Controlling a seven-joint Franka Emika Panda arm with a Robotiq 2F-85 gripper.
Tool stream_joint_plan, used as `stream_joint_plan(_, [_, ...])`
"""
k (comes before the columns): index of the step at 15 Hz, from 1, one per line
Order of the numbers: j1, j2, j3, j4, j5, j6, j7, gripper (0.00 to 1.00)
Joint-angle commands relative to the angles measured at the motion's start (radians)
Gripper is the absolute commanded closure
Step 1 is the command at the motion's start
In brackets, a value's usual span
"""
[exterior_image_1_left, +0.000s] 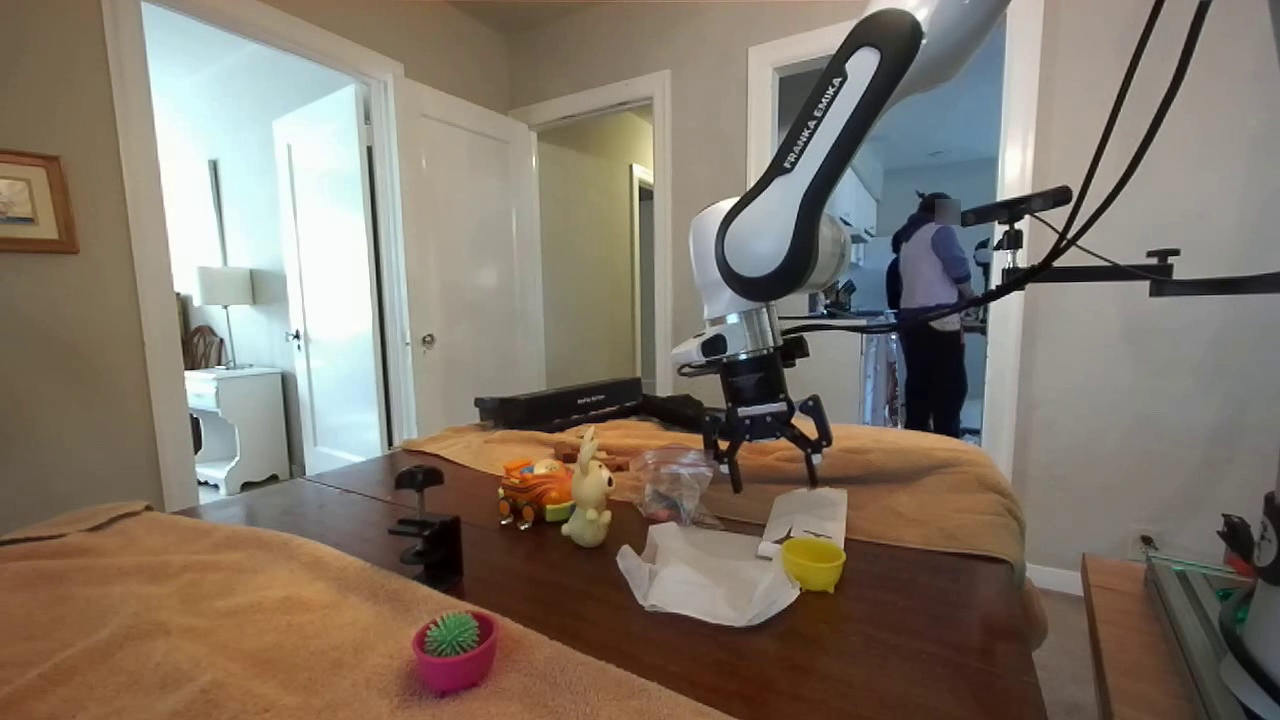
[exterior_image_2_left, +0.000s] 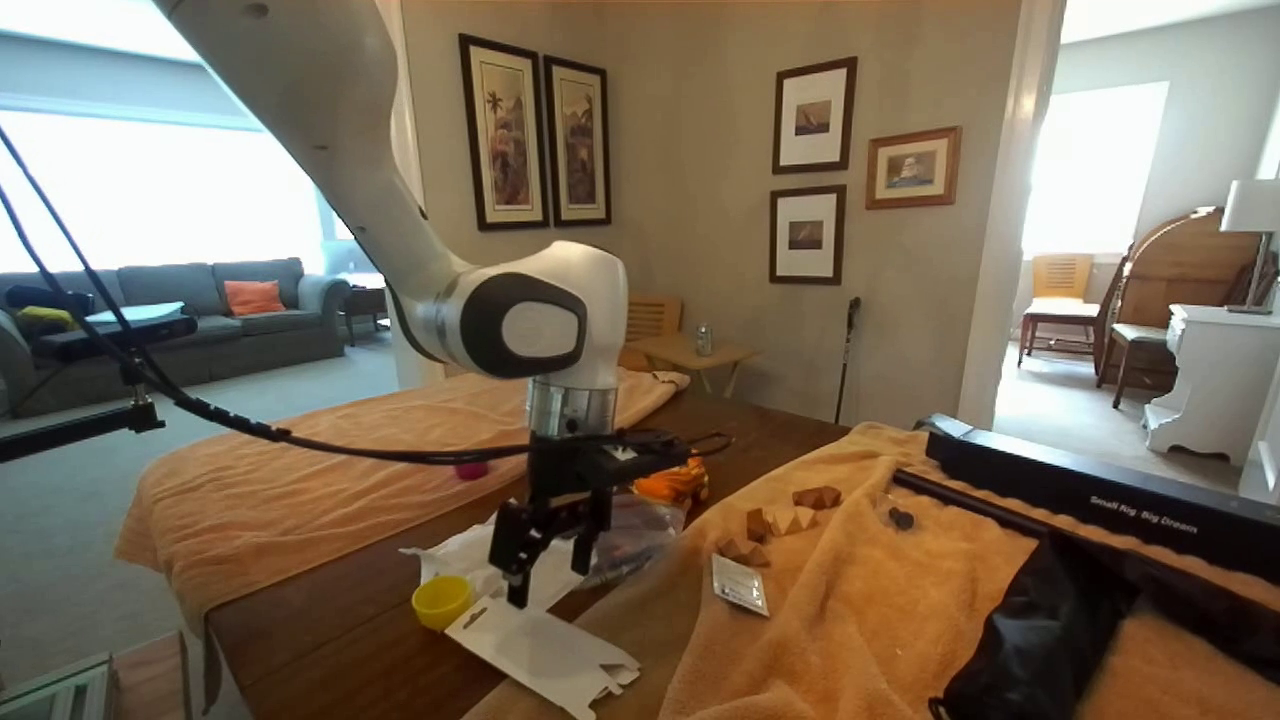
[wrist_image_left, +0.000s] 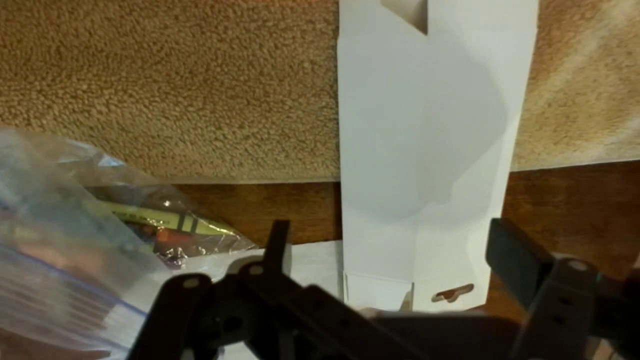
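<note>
My gripper (exterior_image_1_left: 775, 485) is open and empty, pointing down above the table. It also shows in an exterior view (exterior_image_2_left: 550, 585) and the wrist view (wrist_image_left: 389, 240). A flattened white cardboard box (wrist_image_left: 420, 125) with a hanger hole lies under and between the fingers; it also shows in both exterior views (exterior_image_1_left: 812, 508) (exterior_image_2_left: 545, 655). No fingertip touches it. A yellow cup (exterior_image_1_left: 813, 566) (exterior_image_2_left: 442, 603) stands beside the box. A crumpled white paper (exterior_image_1_left: 700, 578) lies alongside. A clear zip bag (wrist_image_left: 75, 250) (exterior_image_1_left: 672, 480) with crayons lies to the left in the wrist view.
A cream rabbit toy (exterior_image_1_left: 588, 500) and an orange toy vehicle (exterior_image_1_left: 540, 488) stand on the dark table. A clamp (exterior_image_1_left: 432, 540) sits on the table. A pink pot (exterior_image_1_left: 455, 668) stands on an orange towel (exterior_image_1_left: 250, 620). A long black box (exterior_image_2_left: 1080, 495), brown pieces and a sachet (exterior_image_2_left: 740, 585) lie on another towel.
</note>
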Motion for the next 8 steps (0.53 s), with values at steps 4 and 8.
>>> stream_joint_plan(4, [0.003, -0.086, -0.009, -0.065, 0.017, -0.011, 0.007, 0.00])
stream_joint_plan(8, [0.007, -0.050, -0.013, -0.041, 0.004, -0.007, 0.000, 0.00])
